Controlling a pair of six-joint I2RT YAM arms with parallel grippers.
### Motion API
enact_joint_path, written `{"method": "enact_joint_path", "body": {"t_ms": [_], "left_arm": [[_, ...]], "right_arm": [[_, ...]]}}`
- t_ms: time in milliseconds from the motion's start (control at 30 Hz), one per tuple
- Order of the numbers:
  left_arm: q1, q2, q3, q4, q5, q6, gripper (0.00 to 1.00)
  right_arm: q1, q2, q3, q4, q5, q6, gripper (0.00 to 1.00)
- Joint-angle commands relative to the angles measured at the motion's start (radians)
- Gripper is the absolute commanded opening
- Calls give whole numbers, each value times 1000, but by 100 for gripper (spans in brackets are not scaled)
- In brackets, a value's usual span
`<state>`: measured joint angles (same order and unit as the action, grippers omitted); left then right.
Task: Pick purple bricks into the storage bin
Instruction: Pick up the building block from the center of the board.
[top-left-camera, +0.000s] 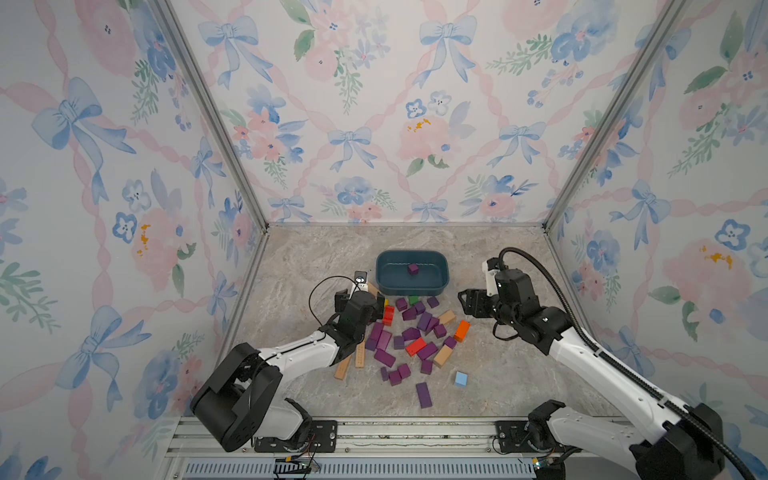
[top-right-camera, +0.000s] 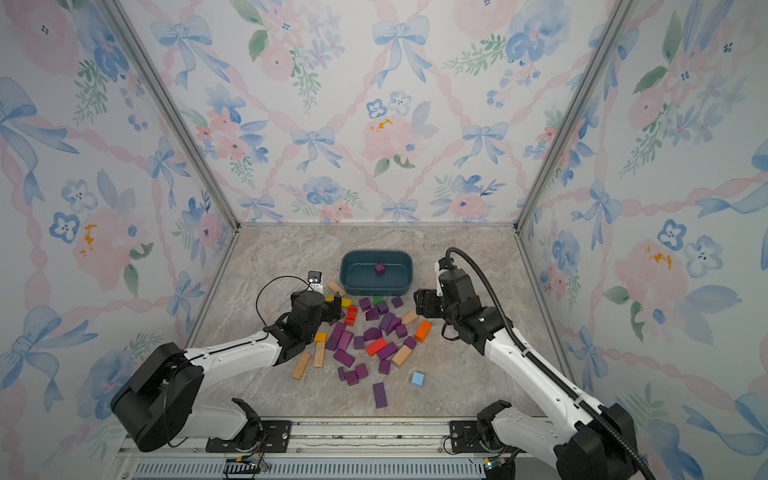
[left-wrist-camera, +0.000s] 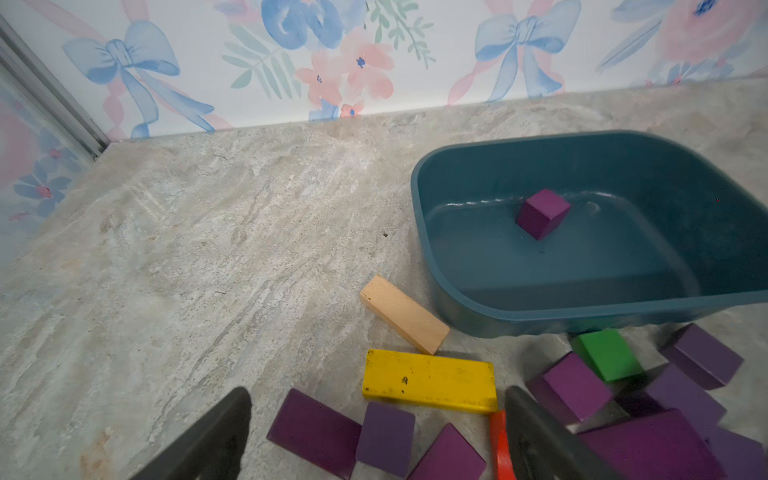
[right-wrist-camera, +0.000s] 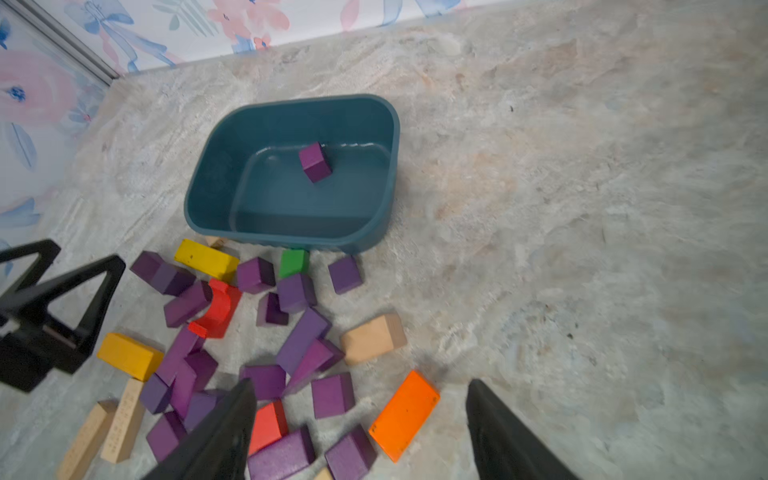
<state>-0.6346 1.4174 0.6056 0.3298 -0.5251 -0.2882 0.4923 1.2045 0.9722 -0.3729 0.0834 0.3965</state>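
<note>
Three walls: back wall, left wall, right wall. All papered white with blue bows, pink ribbons, pink and blue flowers, green leaves. Grey metal posts at both back corners. Floor: beige-grey marble-look slab, matte, mottled. Front edge: aluminium rail, slotted grille below it. Light soft, even; shadows faint.

Your marbled tabletop carries the bin, with purple bricks and other coloured blocks scattered just beside its near wall.
</note>
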Motion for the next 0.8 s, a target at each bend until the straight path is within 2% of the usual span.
{"method": "enact_joint_path", "body": {"t_ms": [0, 100, 167, 467, 767], "left_arm": [[8, 45, 27, -143, 48, -26, 94], [16, 69, 42, -148, 59, -23, 79], [18, 86, 54, -156, 57, -20, 74], [31, 166, 125, -209, 100, -12, 63], [87, 229, 162, -257, 168, -8, 52]], "right_arm": [[-13, -91, -79, -8, 42, -16, 81], [-23, -181, -154, 22, 37, -4, 83], [-23, -222, -191, 37, 19, -13, 84], [-26, -288, -273, 65, -10, -45, 86], [-44, -267, -300, 80, -60, -32, 87]]}}
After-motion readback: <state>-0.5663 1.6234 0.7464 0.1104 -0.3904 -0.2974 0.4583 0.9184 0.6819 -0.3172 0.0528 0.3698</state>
